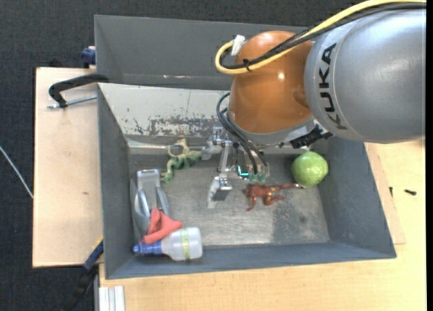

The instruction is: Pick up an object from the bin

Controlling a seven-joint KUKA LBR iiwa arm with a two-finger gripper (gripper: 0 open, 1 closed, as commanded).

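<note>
Camera view, and the gripper [233,184] hangs low over the middle of the grey metal bin [298,225], fingers spread, nothing between them! Just right of it lies a small red-brown plastic dinosaur [264,195], a round green ball [310,169] beyond it; a green-yellow toy lizard [178,157] sits to the left.

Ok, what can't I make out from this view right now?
Camera view:
Gripper: its upper part sits under the arm's orange cover.
Bin: the arm covers its far right corner.
Clear packet: a red thing overlaps its near end; contents too small to tell.
</note>
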